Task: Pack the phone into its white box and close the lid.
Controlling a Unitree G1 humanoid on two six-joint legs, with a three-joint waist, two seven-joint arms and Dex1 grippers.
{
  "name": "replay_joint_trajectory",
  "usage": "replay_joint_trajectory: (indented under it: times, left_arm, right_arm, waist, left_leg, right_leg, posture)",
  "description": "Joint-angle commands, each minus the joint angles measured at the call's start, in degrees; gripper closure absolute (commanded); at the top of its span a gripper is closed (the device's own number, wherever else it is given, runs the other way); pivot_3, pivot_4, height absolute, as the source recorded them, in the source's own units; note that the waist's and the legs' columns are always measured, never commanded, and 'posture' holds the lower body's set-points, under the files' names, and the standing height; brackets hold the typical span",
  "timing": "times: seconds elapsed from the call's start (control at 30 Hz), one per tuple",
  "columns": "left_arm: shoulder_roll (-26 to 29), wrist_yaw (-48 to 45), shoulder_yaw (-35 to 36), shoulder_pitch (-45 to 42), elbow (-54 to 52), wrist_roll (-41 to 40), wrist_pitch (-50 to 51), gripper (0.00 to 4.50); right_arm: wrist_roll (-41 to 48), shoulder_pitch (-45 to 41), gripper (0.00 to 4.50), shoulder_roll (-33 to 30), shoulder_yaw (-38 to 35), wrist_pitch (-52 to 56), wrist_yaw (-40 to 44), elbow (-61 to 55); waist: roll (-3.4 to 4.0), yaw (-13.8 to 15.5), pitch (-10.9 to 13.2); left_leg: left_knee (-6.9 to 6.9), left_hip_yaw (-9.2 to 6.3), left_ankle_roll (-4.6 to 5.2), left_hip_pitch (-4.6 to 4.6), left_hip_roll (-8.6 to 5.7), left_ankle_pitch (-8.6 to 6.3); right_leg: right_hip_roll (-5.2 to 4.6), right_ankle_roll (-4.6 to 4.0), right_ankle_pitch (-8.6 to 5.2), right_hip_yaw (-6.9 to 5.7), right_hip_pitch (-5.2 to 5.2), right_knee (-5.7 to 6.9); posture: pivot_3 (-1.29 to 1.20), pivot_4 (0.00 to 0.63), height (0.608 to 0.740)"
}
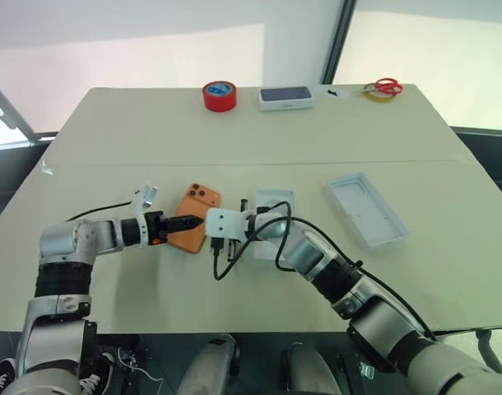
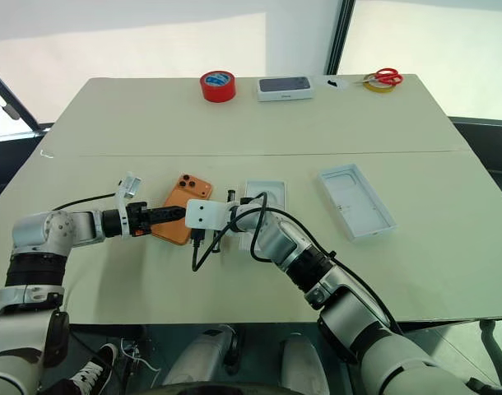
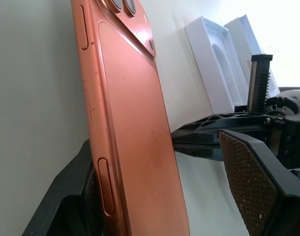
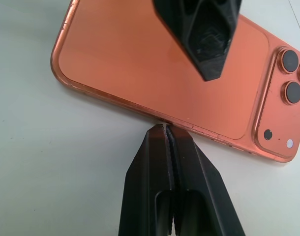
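Note:
The orange phone [image 1: 197,212] lies back-up on the table, its three lenses toward the far end. My left gripper [image 3: 155,162] stands open astride the phone. One finger [image 3: 71,196] is against the phone's underside edge, and the other pad [image 3: 253,182] stays clear of its back. My right gripper [image 4: 165,129] is shut, its tips touching the phone's long right edge. A white moulded tray with an oval recess [image 1: 276,200] lies just right of the phone, partly under my right arm. Whether the white box sits beneath it I cannot tell. The lid [image 1: 364,210] lies open side up farther right.
Along the far edge of the table stand a red tape roll [image 1: 220,95], a closed dark-topped box [image 1: 285,97] and red-handled scissors on yellow tape [image 1: 384,88]. A black cable [image 1: 226,265] loops down from my right wrist onto the table.

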Motion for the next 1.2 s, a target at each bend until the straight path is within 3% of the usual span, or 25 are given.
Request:
replay_joint_trajectory:
  times: [0.03, 0.1, 0.27, 0.43, 0.53, 0.63, 0.77, 0.97, 1.2]
  left_arm:
    - [-0.6, 2.0, 0.8, 0.0, 2.9, 0.1, 0.7, 1.35]
    - [-0.9, 2.3, 1.3, -0.3, 3.4, -0.6, 1.5, 1.98]
    - [-1.9, 3.4, 3.0, 0.1, 3.3, -2.7, 4.1, 4.46]
    - [-2.9, 5.1, 7.3, 0.2, 4.1, -5.7, 7.1, 4.49]
    - [-3.4, 5.9, 12.0, 0.3, 2.1, -9.5, 9.6, 4.49]
    - [-5.7, 9.4, 19.3, -0.3, 1.7, -13.4, 11.0, 4.5]
    - [-10.8, 16.6, 24.7, 2.1, -5.3, -15.4, 8.2, 4.5]
    - [-16.6, 21.6, 22.8, 5.7, -16.7, -17.6, 7.6, 4.5]
    - [-19.1, 25.5, 22.4, 5.5, -20.5, -20.6, 7.7, 4.5]
  right_arm:
    - [-0.6, -0.8, 4.49, -0.1, -0.5, -0.7, -0.3, -0.4]
    - [-0.7, -0.8, 4.5, -0.2, -0.5, -0.7, -0.4, -0.3]
    - [-0.9, -0.5, 4.5, -0.4, -0.7, -0.8, -0.4, -0.7]
    - [0.1, 0.5, 4.5, -1.7, -2.6, -2.3, -0.8, -2.7]
    - [12.8, 3.1, 4.5, -1.9, -10.6, 2.6, 6.4, -11.6]
    - [22.9, 5.1, 3.65, -5.6, -16.0, 6.0, 14.4, -20.0]
    - [21.0, 11.2, 1.71, -19.5, -14.2, -4.9, 23.0, -27.1]
    - [22.7, 17.2, 1.71, -28.7, -17.5, -9.9, 25.0, -27.5]
    - [21.0, 21.2, 1.71, -29.9, -16.8, -12.0, 23.2, -27.0]
  waist:
    - [0.0, 0.0, 0.0]
    - [-0.01, -0.1, 0.0]
    - [-0.05, 0.0, 0.0]
    - [-0.06, -0.1, 0.0]
    - [-0.14, -0.1, 0.1]
    - [-0.34, -0.2, 0.2]
    - [-0.56, 0.2, 0.2]
    - [-0.7, -0.2, 0.3]
    - [-0.74, 0.1, 0.3]
  left_leg:
    - [-0.01, 0.0, -0.01, 0.0, 0.0, 0.01]
    - [-0.01, -0.02, -0.02, 0.0, 0.01, 0.01]
    - [-0.03, -0.02, -0.03, -0.01, 0.01, 0.02]
    - [-0.04, -0.05, -0.05, -0.01, 0.02, 0.03]
    - [-0.04, -0.05, -0.05, -0.08, 0.01, 0.03]
    - [-0.03, -0.07, -0.05, -0.13, 0.04, 0.03]
    - [-0.02, -0.1, -0.01, -0.16, 0.04, 0.0]
    - [-0.01, 0.0, 0.05, -0.19, 0.07, -0.03]
    - [0.0, -0.02, 0.05, -0.21, 0.12, -0.02]
  right_leg:
    - [0.0, 0.0, 0.0, 0.0, -0.01, 0.0]
    - [0.02, 0.0, 0.0, 0.0, -0.01, 0.0]
    - [0.02, 0.0, 0.0, 0.0, -0.02, 0.0]
    - [0.03, 0.0, 0.0, -0.01, -0.03, -0.01]
    - [0.03, 0.0, 0.0, 0.01, -0.07, -0.07]
    - [0.03, 0.01, 0.01, -0.02, -0.11, -0.06]
    - [-0.04, 0.02, 0.0, -0.15, -0.03, -0.22]
    - [-0.12, 0.03, 0.01, -0.13, 0.03, -0.39]
    - [-0.08, 0.01, 0.0, -0.16, 0.04, -0.43]
  posture:
    - [0.0, 0.15, 0.74]
    - [0.0, 0.15, 0.74]
    - [0.0, 0.15, 0.74]
    - [0.0, 0.15, 0.74]
    - [0.0, 0.15, 0.74]
    - [0.0, 0.15, 0.74]
    - [0.0, 0.15, 0.74]
    - [0.0, 0.15, 0.74]
    - [0.0, 0.15, 0.74]
